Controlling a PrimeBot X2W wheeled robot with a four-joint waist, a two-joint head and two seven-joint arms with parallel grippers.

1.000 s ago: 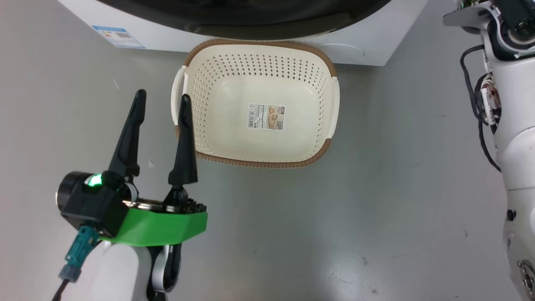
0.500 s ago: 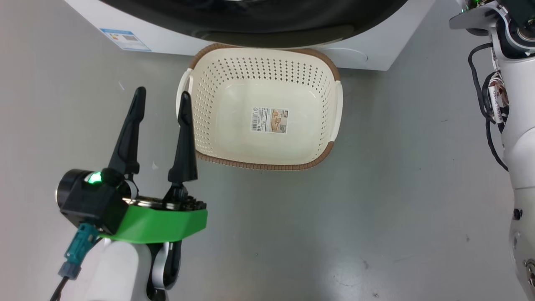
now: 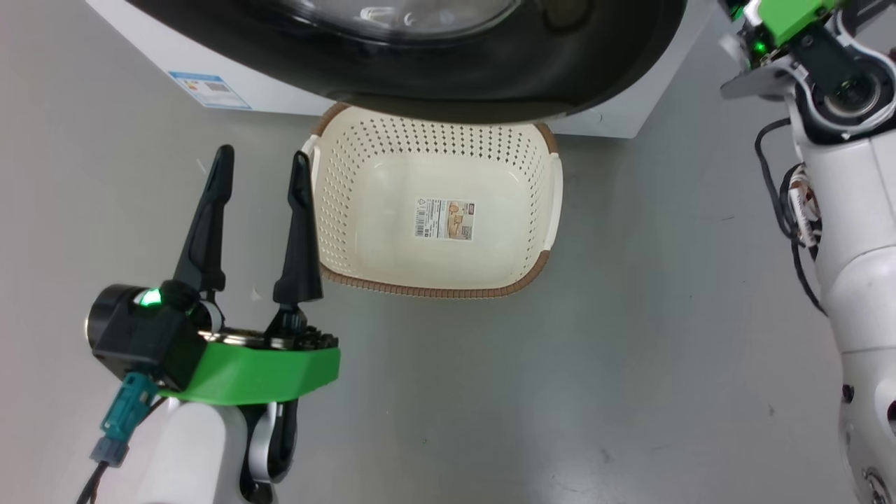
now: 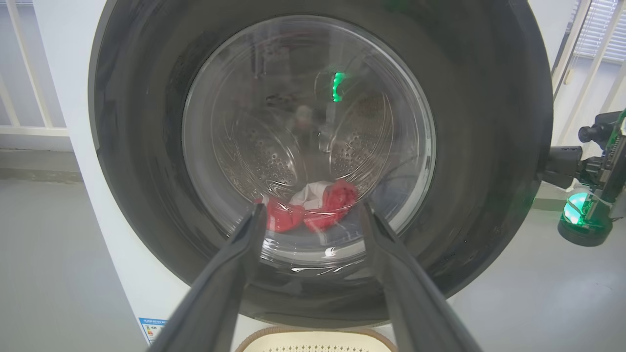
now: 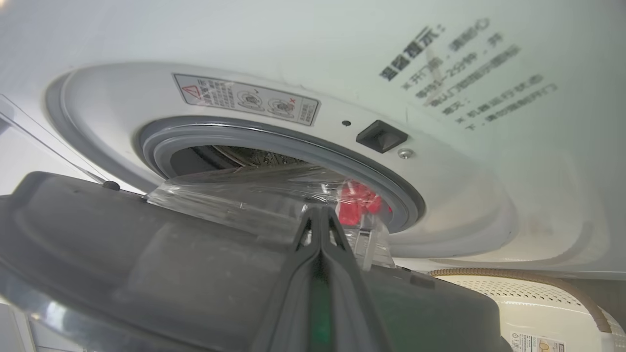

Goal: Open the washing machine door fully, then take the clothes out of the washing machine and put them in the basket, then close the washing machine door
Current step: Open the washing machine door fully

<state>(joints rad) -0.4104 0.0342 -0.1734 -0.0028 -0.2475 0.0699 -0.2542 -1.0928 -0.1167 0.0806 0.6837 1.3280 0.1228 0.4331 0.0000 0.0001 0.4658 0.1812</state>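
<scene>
Smooth grey floor (image 3: pixel 560 392) spreads beneath and to the right of the left tool (image 3: pixel 263 154), glossy, with soft pale light patches, dark specks and scuffs. Well left of that tool stand white railing bars (image 4: pixel 29 131); up to its right, a window with slatted blinds (image 4: pixel 600 29).

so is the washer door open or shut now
Partly open: the washing machine door stands off the grey gasket, not fully open.

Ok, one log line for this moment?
door ajar | clothes inside washer | basket empty | left hand open | right hand shut at door
</scene>
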